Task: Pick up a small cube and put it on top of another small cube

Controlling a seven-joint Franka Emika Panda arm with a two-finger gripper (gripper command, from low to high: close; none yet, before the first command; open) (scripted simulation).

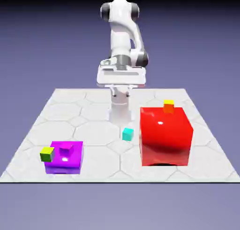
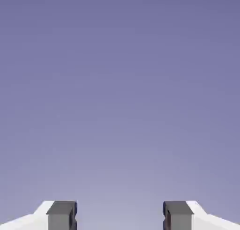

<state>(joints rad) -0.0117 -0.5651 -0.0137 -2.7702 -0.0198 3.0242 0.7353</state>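
On the tabletop (image 1: 98, 170), a pale, stone-like surface with thin grey veins in a loose honeycomb pattern. Near the middle, directly on that surface, the tiny cyan cube (image 1: 127, 134), flat-sided and plain, between the two larger blocks and closer to the red one. Toward the exterior view's right, a big red block (image 1: 164, 140), glossy, with softly rounded edges and a bright highlight; near the far edge of its top, a small yellow-orange cube (image 1: 168, 106), crisp-edged. Toward the exterior view's left, a low, shiny purple block (image 1: 64, 164) with a small purple piece (image 1: 66, 149) on top; at its left side, a yellow-green cube (image 1: 47, 154), contact with the block impossible to tell. Above and behind the cyan cube, the smooth white arm (image 1: 120, 34) with dark rounded joints. In the hand view, the hand (image 2: 120, 216) with blocky grey fingertips (image 2: 62, 220) well apart, only plain blue-violet backdrop (image 2: 120, 93) between.
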